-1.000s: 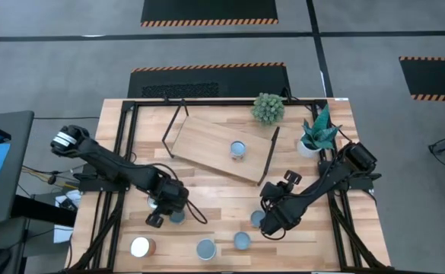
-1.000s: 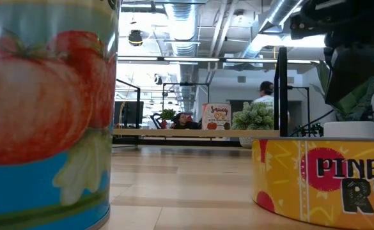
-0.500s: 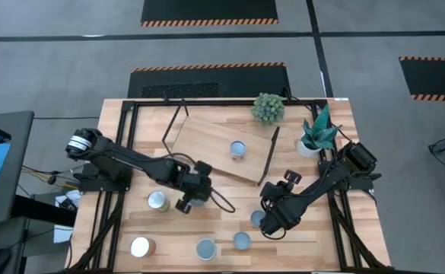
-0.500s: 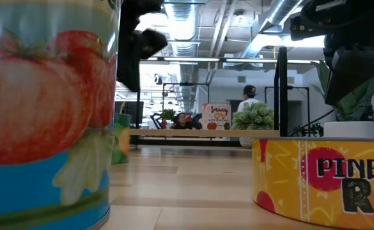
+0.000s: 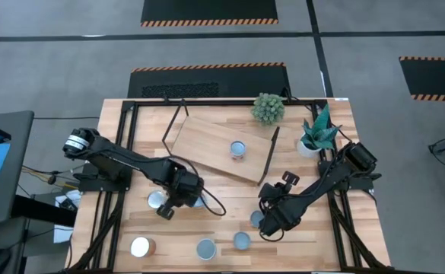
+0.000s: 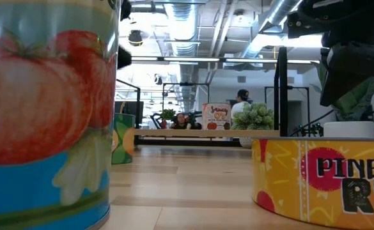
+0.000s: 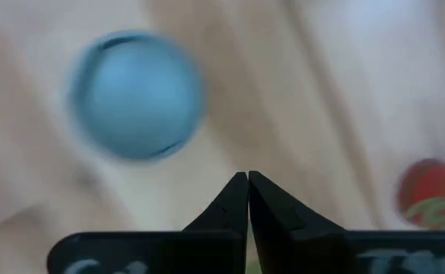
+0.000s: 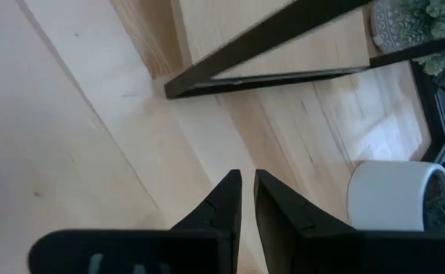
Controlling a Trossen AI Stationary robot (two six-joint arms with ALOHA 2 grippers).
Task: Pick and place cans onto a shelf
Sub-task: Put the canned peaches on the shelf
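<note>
- My left end effector (image 5: 169,207) is shut tight, holding nothing, low left of the counter (image 5: 222,205), beside a can (image 5: 157,200).
- My right end effector (image 5: 266,226) is nearly shut, empty.
- One can (image 5: 238,149) sits on the shelf (image 5: 207,144), upper middle.

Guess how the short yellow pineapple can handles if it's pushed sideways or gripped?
The pineapple can is squat, much wider than tall, and stands upright on the table, so a sideways push would probably slide it, not tip it. Its printed label looks smooth, so a pincer might slip on it. It looks like a rigid tin, likely stiff in a grip.
</note>
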